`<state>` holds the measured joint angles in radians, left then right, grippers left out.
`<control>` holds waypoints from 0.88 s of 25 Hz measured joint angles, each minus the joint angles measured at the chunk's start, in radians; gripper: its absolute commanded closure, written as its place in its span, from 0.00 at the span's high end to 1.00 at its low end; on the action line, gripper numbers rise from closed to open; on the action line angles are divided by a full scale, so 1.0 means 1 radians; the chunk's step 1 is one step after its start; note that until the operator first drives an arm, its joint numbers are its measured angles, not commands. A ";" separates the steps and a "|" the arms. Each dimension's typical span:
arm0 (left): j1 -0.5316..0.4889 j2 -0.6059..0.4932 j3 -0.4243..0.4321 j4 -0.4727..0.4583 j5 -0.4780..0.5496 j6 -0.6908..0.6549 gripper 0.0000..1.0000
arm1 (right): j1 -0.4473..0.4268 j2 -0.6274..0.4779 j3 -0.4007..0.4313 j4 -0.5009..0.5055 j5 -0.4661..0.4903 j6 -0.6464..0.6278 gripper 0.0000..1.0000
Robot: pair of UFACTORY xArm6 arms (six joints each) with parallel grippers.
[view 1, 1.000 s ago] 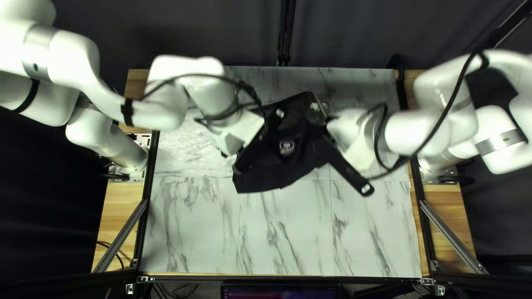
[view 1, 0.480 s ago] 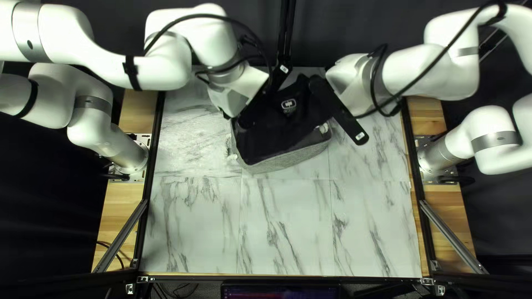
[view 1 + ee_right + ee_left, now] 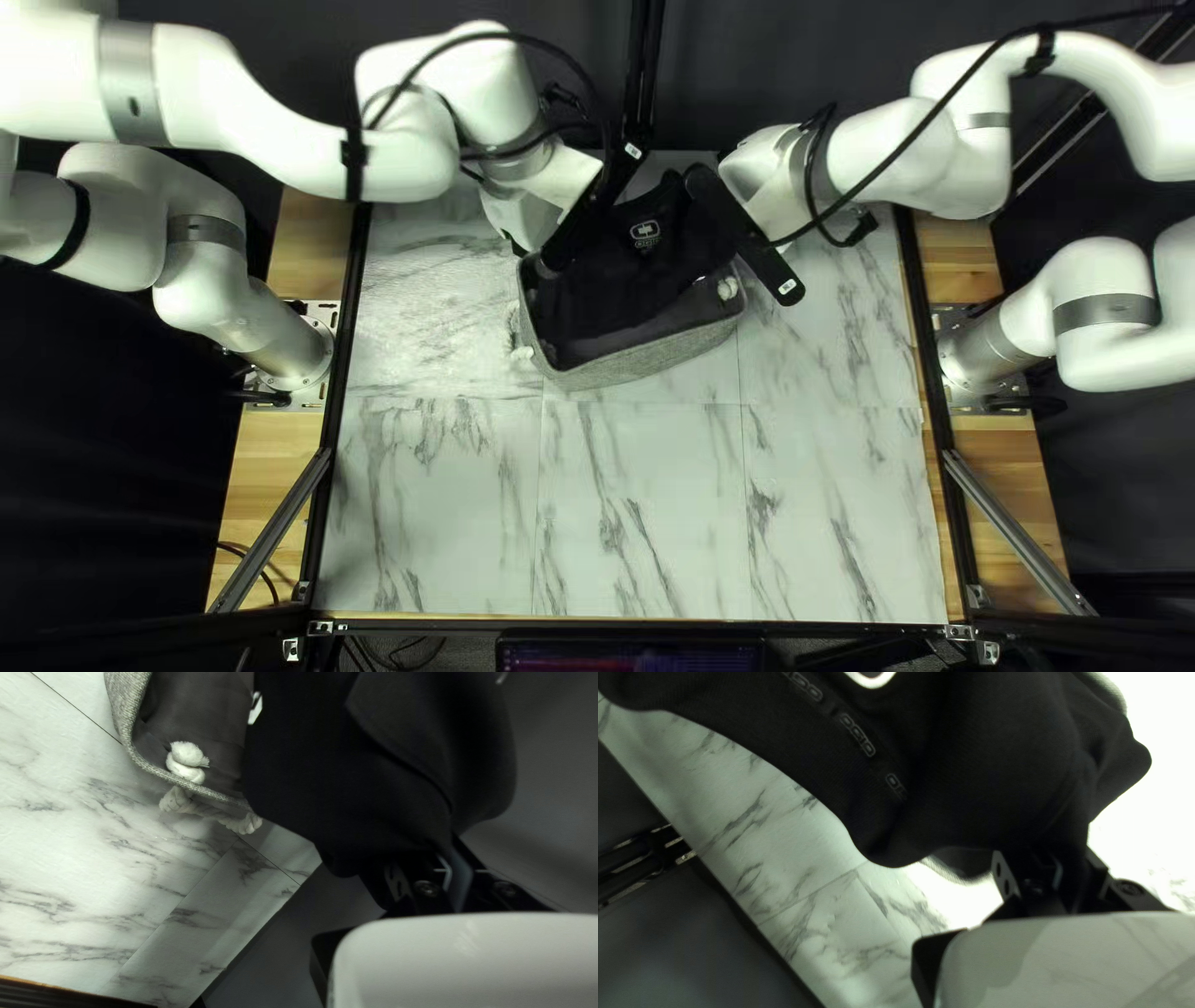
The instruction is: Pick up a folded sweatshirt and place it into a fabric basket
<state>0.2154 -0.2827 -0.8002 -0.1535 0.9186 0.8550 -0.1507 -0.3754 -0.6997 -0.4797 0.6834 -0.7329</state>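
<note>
Hanging over the fabric basket point(image 3: 650, 359), the black sweatshirt point(image 3: 610, 284) seems grasped by left claw point(image 3: 576, 230) and right claw point(image 3: 743, 234).

The top left view looks from above the near edge of the table point(image 3: 641, 523), down at a slant toward the curtain point(image 3: 797, 75), and stands farthest back, taking in both arms' bases. The left wrist view looks along its gripper point(image 3: 560, 259), close on the shirt point(image 3: 616, 293), and past a table edge. The right wrist view looks along its own, also close, over a basket point(image 3: 660, 359) corner. All three share shirt and tabletop; the top left and right wrist views share the basket's knot point(image 3: 187, 754).
</note>
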 measured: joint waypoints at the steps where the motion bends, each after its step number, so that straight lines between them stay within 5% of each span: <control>1: 0.000 0.007 0.014 -0.004 -0.022 0.004 0.00 | -0.005 0.008 0.006 0.000 -0.015 0.000 0.03; 12: -0.010 0.028 0.135 -0.034 -0.177 0.015 0.00 | -0.054 0.078 0.095 0.002 -0.180 0.001 0.03; 22: -0.067 0.065 0.237 -0.083 -0.315 -0.009 0.00 | -0.074 0.203 0.079 -0.009 -0.267 0.016 0.03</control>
<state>0.1483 -0.2173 -0.5630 -0.2369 0.6032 0.8456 -0.2247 -0.1728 -0.6207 -0.4888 0.4162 -0.7167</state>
